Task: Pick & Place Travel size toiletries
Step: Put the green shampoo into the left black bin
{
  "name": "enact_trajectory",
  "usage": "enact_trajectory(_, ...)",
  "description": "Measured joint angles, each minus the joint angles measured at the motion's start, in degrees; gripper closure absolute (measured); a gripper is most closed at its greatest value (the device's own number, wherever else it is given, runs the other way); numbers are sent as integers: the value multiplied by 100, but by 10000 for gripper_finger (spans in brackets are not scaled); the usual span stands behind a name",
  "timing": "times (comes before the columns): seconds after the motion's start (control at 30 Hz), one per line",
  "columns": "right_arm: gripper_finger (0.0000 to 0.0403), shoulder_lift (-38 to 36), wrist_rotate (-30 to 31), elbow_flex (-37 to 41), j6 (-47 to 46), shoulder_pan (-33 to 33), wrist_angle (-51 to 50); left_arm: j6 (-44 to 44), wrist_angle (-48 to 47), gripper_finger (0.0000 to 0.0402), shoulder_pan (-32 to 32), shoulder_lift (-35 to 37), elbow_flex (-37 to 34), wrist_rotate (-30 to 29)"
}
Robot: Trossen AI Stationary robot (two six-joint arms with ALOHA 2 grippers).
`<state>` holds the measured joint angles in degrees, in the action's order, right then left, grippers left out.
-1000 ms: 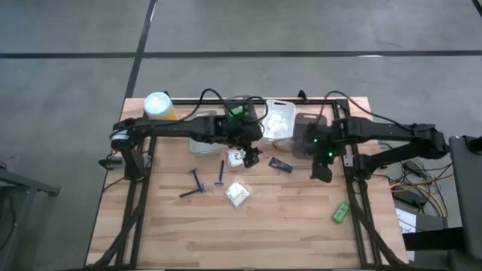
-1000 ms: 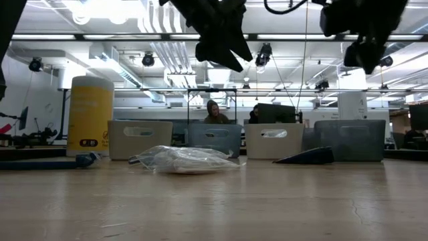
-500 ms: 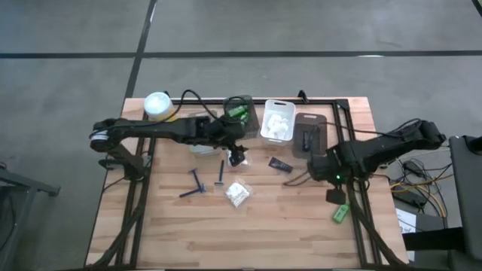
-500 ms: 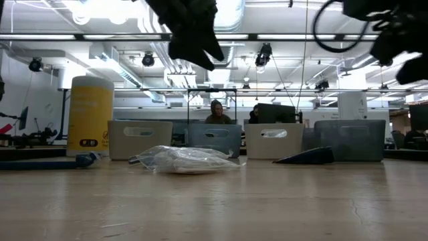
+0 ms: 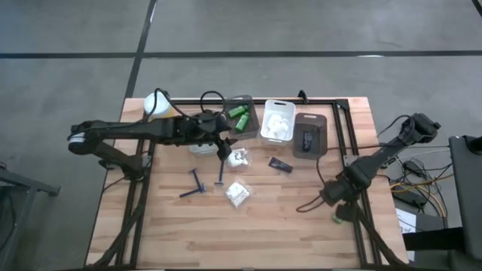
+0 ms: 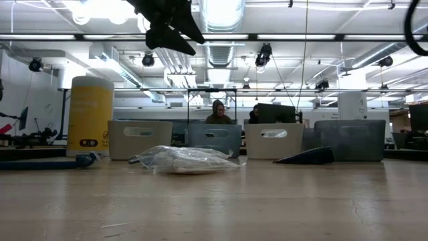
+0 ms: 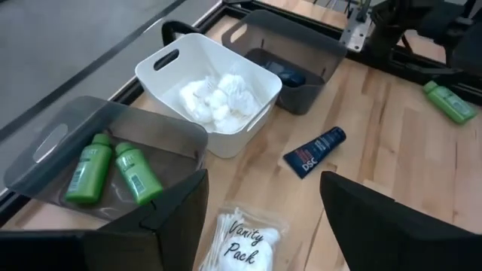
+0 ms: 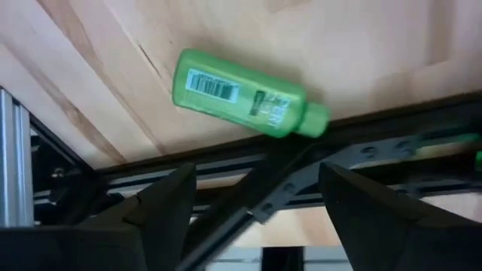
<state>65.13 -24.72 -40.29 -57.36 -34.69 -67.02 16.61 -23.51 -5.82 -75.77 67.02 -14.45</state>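
My right gripper (image 8: 252, 197) hung open over the green tube (image 8: 245, 94) (untouched, at the bench (image 8: 361, 45) edge), left gripper (image 7: 263, 218) open above a white packet (image 7: 245, 241).

A pale wooden tabletop (image 5: 286, 233) of jointed planks stands on a grey concrete floor (image 5: 68, 68) crossed by dark seam lines; a black metal frame (image 5: 350, 150) runs along its edges. Level across the planks the room opens into a broad workshop; long ceiling lights (image 6: 221, 12) and ducts hang overhead; a person (image 6: 218, 112) sits far back among desks and monitors (image 6: 274, 112).
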Motion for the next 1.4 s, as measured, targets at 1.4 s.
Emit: enact_trajectory(1.4, 179, 2383, 228, 281, 522, 830, 1685, -200, -4, 141, -2, 7, 17, -3)
